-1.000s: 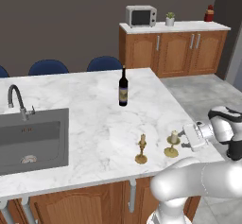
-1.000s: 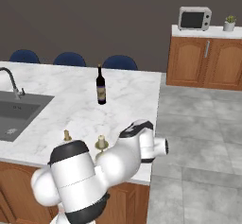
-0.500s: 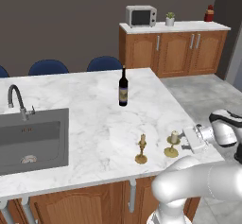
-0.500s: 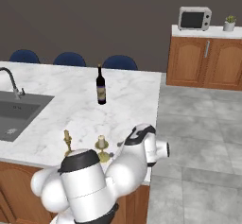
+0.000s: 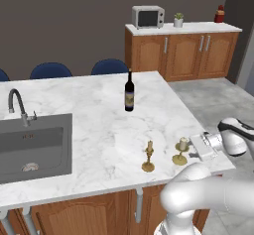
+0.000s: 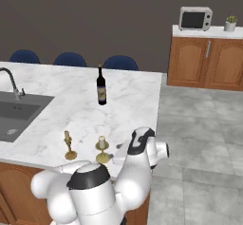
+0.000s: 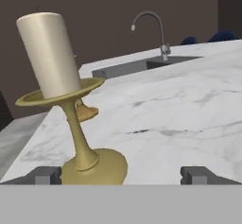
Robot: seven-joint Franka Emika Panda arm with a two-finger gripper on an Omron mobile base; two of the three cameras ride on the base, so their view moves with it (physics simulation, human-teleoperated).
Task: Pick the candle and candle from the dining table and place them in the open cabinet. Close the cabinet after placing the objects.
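Note:
On the dining table (image 5: pixel 99 130) near its right front corner stand two brass candlesticks. The short thick cream candle (image 5: pixel 182 150) (image 6: pixel 101 148) is the one nearer the edge, and the thin tapered candle (image 5: pixel 148 156) (image 6: pixel 69 145) stands to its left. My gripper (image 5: pixel 197 147) (image 6: pixel 117 152) is level with the tabletop, just right of the thick candle, and open. In the hand view the thick candle (image 7: pixel 52 53) stands close in front, with its brass foot just inside the left fingertip (image 7: pixel 45 175) of the gripper (image 7: pixel 122 175). The open cabinet is out of view.
A dark wine bottle (image 5: pixel 129 91) (image 6: pixel 101 86) stands mid-table. The grey sink (image 5: pixel 30 145) with its curved faucet (image 5: pixel 17 107) (image 7: pixel 153 31) is at the left. Blue chairs (image 5: pixel 109 66) line the far side. A low cabinet with a microwave (image 5: pixel 148 17) stands behind, across grey floor.
The hand has sunk a little and edged in towards the thick candle. The elbow has swung lower in front of the base. The candles and bottle have not moved.

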